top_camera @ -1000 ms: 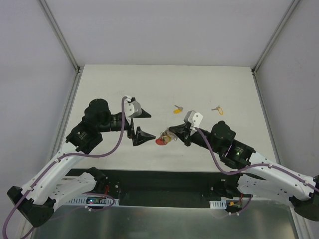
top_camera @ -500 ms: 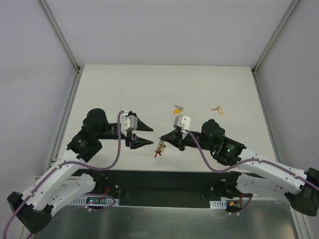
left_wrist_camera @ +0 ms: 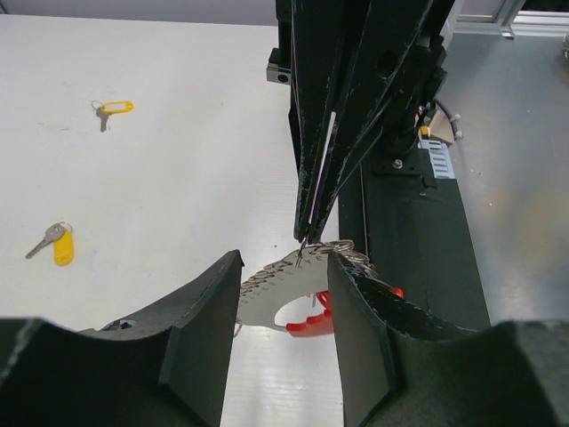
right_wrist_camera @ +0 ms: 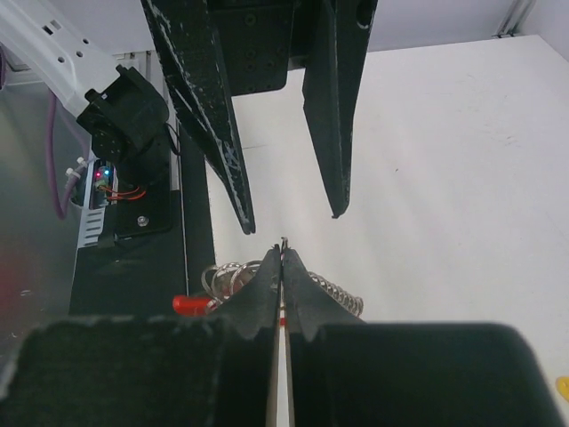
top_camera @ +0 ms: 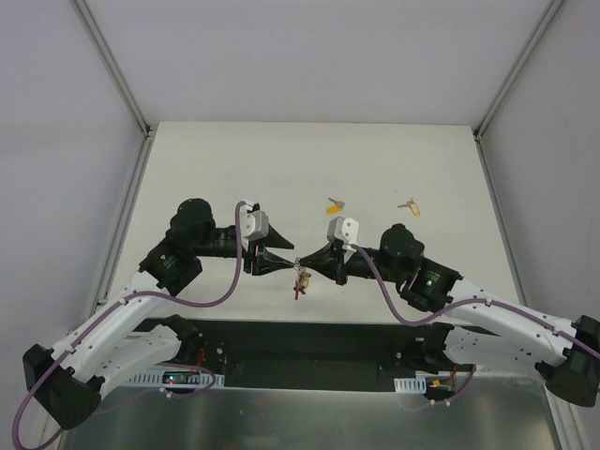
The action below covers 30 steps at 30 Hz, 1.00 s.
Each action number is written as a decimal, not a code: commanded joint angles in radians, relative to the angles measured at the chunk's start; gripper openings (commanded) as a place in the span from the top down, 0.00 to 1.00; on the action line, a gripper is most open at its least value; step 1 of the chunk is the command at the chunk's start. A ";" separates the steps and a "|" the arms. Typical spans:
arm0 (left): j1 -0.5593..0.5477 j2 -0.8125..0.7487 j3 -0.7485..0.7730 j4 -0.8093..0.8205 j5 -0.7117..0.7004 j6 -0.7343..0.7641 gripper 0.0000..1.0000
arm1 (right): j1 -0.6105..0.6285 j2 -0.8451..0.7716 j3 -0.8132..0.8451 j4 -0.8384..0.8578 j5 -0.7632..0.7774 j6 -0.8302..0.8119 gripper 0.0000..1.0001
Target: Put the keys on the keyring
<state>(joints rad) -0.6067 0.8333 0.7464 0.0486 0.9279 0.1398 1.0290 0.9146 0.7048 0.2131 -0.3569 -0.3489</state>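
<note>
right claw (right_wrist_camera: 283,258) clenched, tips pinching a thin metal bit of the keyring (left_wrist_camera: 283,286) and holding it up off the table (top_camera: 234,159), near the front edge, about mid-width. the rest of the keyring hung below the tips: grey chain (right_wrist_camera: 336,294) bunched, red loop (left_wrist_camera: 307,325) lowest. left claw (top_camera: 286,266) released, jaws apart, pointing at the right claw almost tip to tip. in the left wrist view the chain showed in the gap between its fingers (left_wrist_camera: 200,338); could not tell whether it touched them. two keys lay loose on the table farther back: one key (top_camera: 335,203) just beyond the claws, the other key (top_camera: 410,205) off to its right, both well apart from the keyring.
</note>
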 commanded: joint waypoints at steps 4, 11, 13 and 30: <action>-0.005 0.030 -0.007 0.068 0.087 -0.006 0.63 | -0.003 -0.031 0.001 0.130 -0.016 0.025 0.99; -0.013 0.046 -0.007 0.068 0.088 -0.005 0.76 | -0.004 -0.034 0.001 0.137 -0.019 0.033 0.99; -0.013 0.047 -0.007 0.068 0.088 -0.005 0.80 | -0.004 -0.031 -0.001 0.138 -0.019 0.033 0.99; -0.038 0.067 -0.005 0.068 0.094 -0.009 0.90 | -0.003 -0.008 -0.001 0.183 -0.010 0.057 0.99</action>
<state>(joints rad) -0.6304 0.8982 0.7414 0.0711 0.9859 0.1226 1.0271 0.9108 0.6910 0.2832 -0.3561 -0.3065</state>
